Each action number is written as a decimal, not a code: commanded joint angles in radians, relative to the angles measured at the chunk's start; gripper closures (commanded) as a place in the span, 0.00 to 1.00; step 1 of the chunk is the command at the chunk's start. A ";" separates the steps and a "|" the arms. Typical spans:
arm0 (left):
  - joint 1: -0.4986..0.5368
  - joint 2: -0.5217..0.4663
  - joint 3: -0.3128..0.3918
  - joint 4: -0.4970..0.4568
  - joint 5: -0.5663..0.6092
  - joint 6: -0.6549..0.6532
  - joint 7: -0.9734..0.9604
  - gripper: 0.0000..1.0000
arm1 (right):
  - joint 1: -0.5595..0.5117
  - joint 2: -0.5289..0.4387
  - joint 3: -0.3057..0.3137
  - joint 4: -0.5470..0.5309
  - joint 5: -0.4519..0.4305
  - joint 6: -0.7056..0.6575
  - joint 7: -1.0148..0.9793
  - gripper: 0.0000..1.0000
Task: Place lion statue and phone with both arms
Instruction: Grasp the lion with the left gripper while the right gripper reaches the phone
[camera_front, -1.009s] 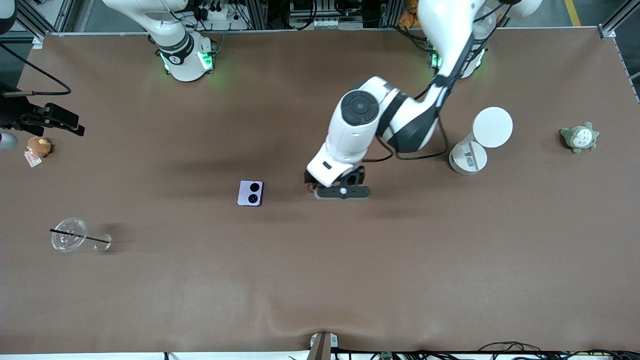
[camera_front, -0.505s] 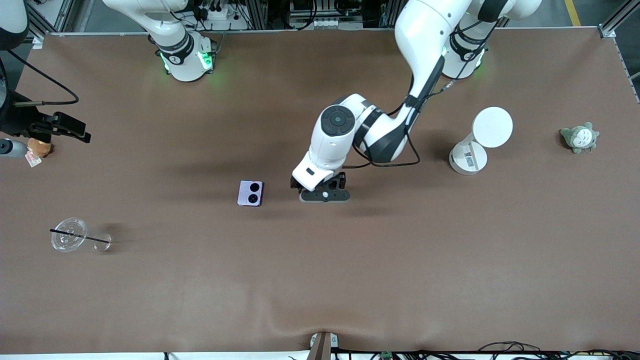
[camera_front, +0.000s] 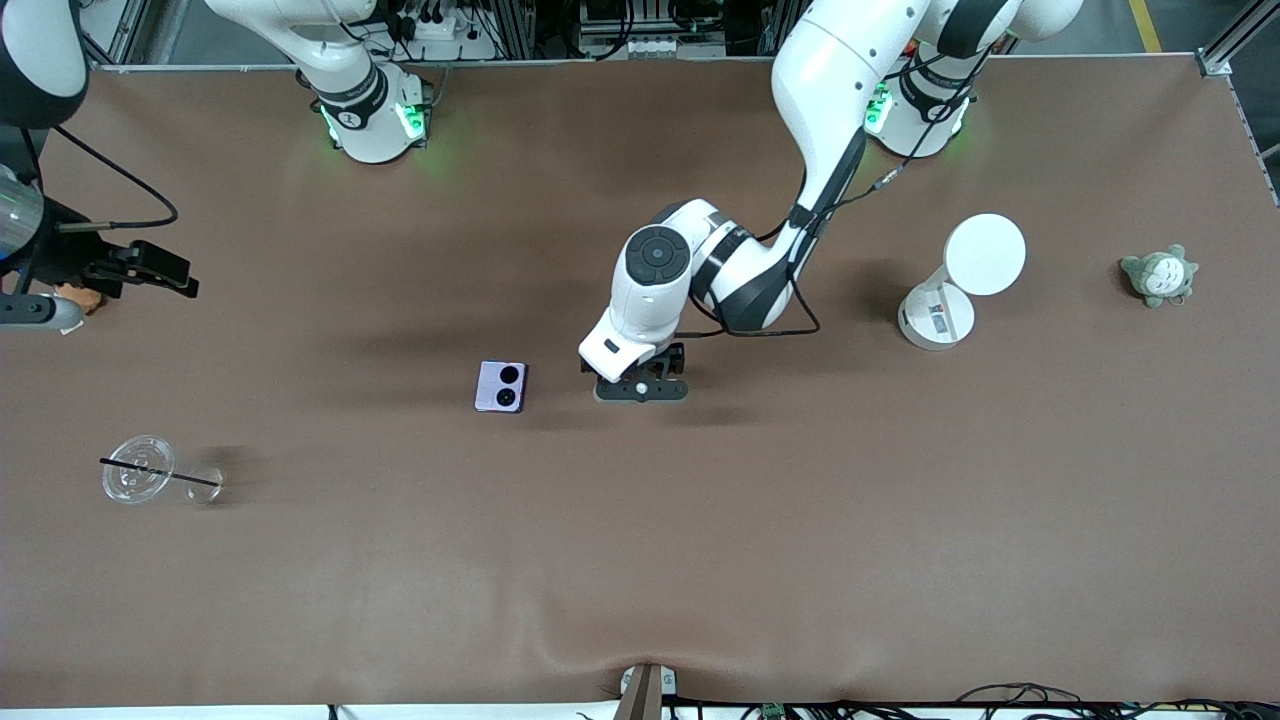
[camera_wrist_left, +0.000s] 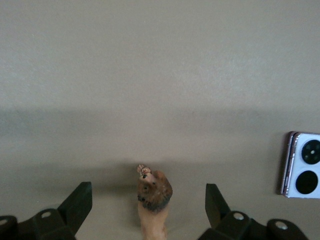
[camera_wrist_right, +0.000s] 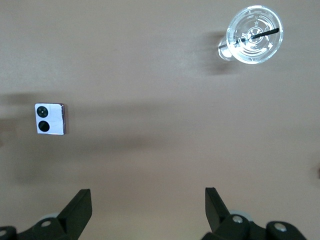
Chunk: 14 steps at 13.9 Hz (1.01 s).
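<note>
The left gripper (camera_wrist_left: 145, 212) has its jaws spread wide, the lion statue (camera_wrist_left: 154, 196) standing free between them on the surface. To finish well, it should lower around it and close on it. The right gripper (camera_wrist_right: 145, 212), jaws also released, waits high with the phone (camera_wrist_right: 50, 119) well ahead of them.

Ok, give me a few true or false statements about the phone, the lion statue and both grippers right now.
1. The phone lies flat with both camera circles facing up. True.
2. The left gripper is clamped on the lion statue. False: its jaws stand wide open, with the statue between them, untouched.
3. The right gripper holds the phone. False: its jaws are open and empty.
4. The clear cup is nearer to the front camera than the phone. True.
</note>
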 joint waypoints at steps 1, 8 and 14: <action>-0.022 0.002 0.012 -0.010 0.015 0.002 -0.032 0.00 | 0.017 -0.040 0.008 -0.103 0.004 0.085 0.004 0.00; -0.053 0.028 0.014 -0.033 0.030 0.002 -0.060 0.00 | 0.137 -0.011 0.008 -0.212 0.006 0.256 0.014 0.00; -0.053 0.022 0.012 -0.063 0.090 0.000 -0.069 0.85 | 0.235 0.116 0.008 -0.209 0.032 0.358 0.106 0.00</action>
